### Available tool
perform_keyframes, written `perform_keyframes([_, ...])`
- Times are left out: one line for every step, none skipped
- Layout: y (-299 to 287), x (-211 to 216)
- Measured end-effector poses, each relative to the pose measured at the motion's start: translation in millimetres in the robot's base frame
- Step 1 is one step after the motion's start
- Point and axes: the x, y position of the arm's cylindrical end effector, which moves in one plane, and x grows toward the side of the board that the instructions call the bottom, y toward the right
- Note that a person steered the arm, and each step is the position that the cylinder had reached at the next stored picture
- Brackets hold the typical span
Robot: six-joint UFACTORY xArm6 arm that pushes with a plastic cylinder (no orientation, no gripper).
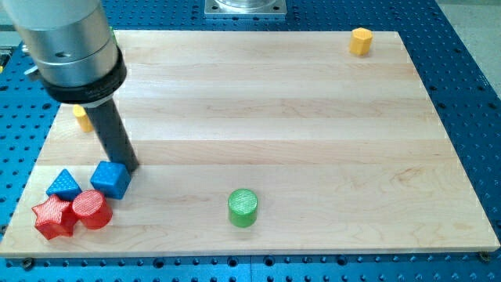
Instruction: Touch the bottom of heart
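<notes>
No heart shape can be made out clearly. A small yellow block (80, 117) at the board's left edge is mostly hidden behind my rod, so I cannot tell its shape. My tip (129, 166) rests on the board at the view's lower left, below and to the right of that yellow block. It stands right against the upper right edge of a blue cube (109, 179).
A blue triangle (63, 185), a red star (52, 217) and a red cylinder (91, 209) cluster beside the blue cube at the lower left. A green cylinder (243, 207) stands at bottom centre. A yellow hexagonal block (360, 41) sits at the top right.
</notes>
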Motion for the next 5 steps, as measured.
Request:
perform_keyframes([1.9,6.5])
perform_keyframes([30.4,15.6])
perform_keyframes([9.6,30.2])
perform_keyframes([0.5,31.5])
perform_keyframes([23.5,31.4])
